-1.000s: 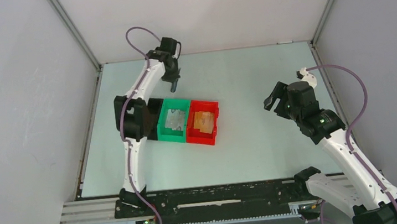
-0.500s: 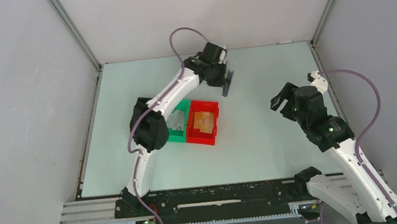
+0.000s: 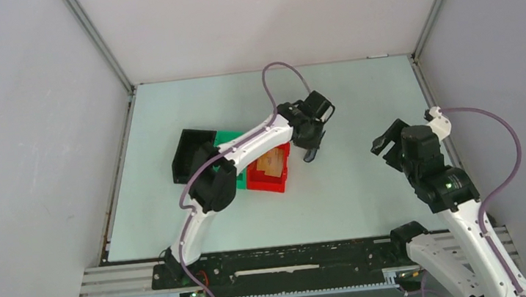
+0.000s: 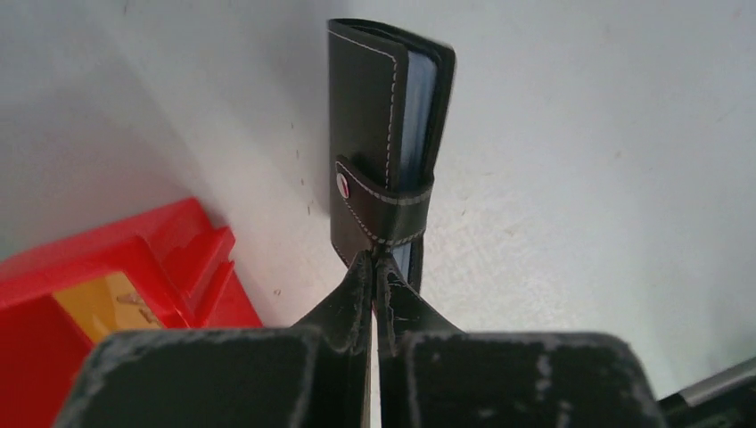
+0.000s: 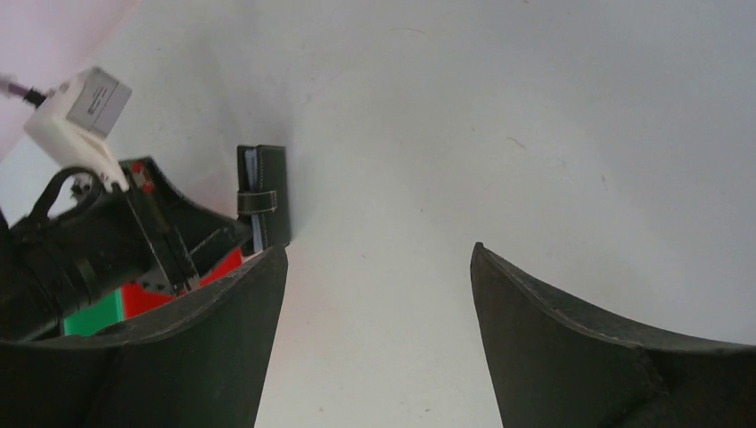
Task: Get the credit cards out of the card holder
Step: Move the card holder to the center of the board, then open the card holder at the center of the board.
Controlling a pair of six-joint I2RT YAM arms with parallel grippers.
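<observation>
Closest to you in the left wrist view, your left gripper [image 4: 373, 264] has its 2 scuffed black fingers pressed together on the near edge of the card holder [image 4: 374, 125], pinching it edge-on above the pale matte table [image 3: 358, 94]. The holder is a folded black leather-look wallet with white stitching along the cover. A strap across it is fastened by a small red snap. The credit cards [image 4: 415, 134] show only as thin pale blue edges between the covers. The wallet hangs just right of the glossy red bin [image 4: 178, 259], with the green bin [image 3: 226, 135] and black bin [image 3: 188, 152] further left. Your right gripper [image 5: 374, 267] is spread wide, well apart from the wallet and facing it.
</observation>
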